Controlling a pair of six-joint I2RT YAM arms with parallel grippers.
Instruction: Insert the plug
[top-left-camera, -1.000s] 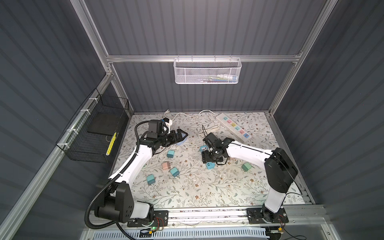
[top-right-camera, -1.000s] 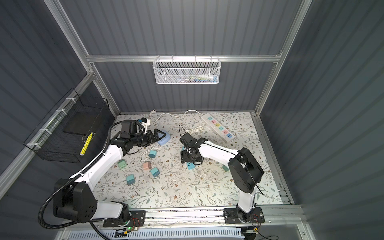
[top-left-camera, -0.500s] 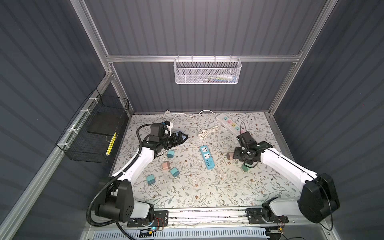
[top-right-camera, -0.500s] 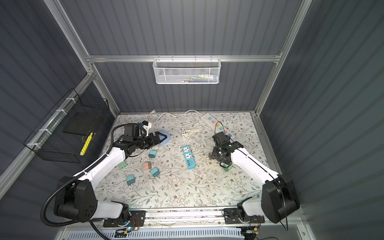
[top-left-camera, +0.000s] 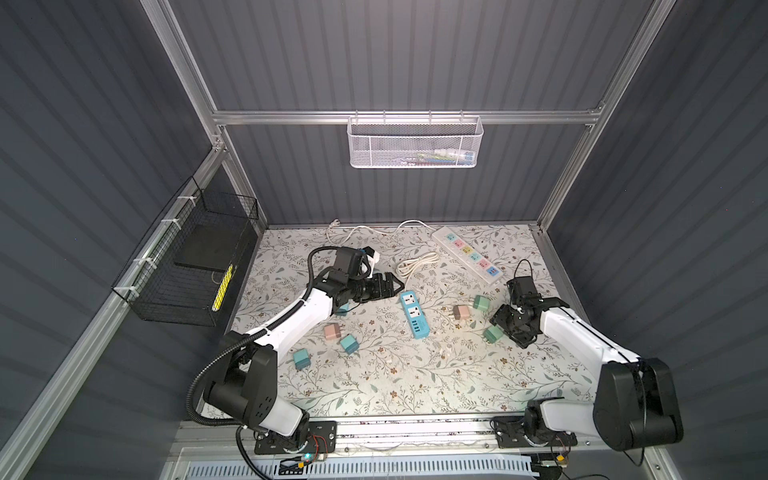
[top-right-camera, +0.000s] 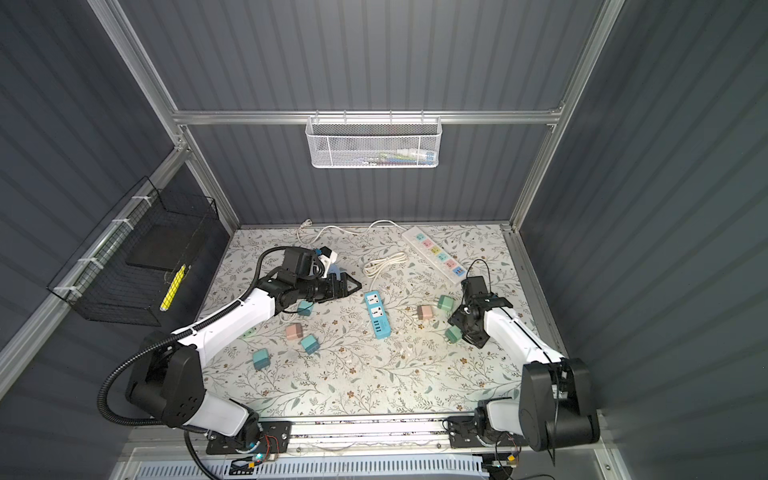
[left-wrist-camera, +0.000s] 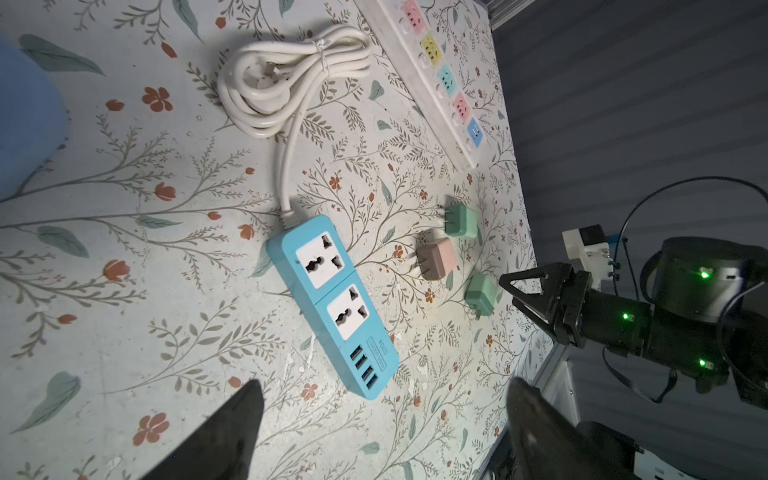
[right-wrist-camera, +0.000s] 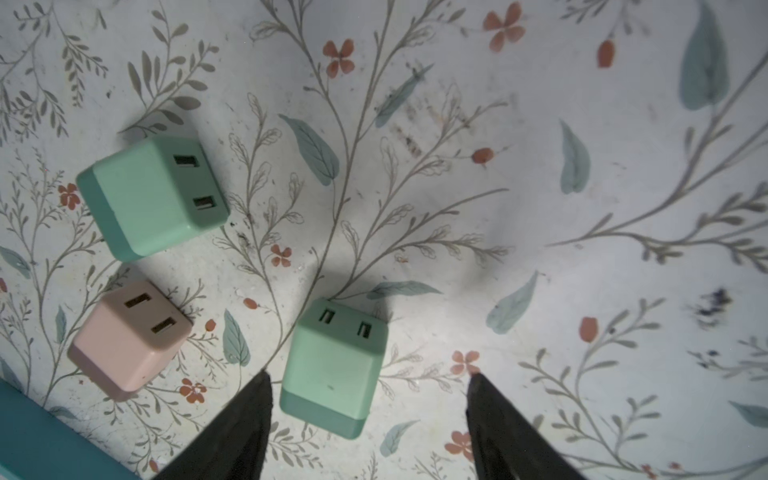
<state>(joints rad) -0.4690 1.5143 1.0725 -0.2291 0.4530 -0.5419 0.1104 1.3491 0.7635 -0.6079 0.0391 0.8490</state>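
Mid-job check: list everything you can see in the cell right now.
blue strip: 1, blue, mat centre
cord: 1, white, coiled behind blue strip
white strip: 1, white, coloured sockets, back right
green plugs: 2, green, right of blue strip
pink plugs: 2, pink, either side of blue strip
teal plugs: at least 3, teal, left; one partly under arm
mesh basket: 1, white, back rail
wire basket: 1, black, left wall
mat: 1, floral, floor
left gripper: black, open, near blue strip
right gripper: black, open, by nearest green plug

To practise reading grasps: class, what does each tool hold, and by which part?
Nothing. The left tool is open and empty; the green plug lies loose, ungripped, just beyond the open right tool's fingertips.
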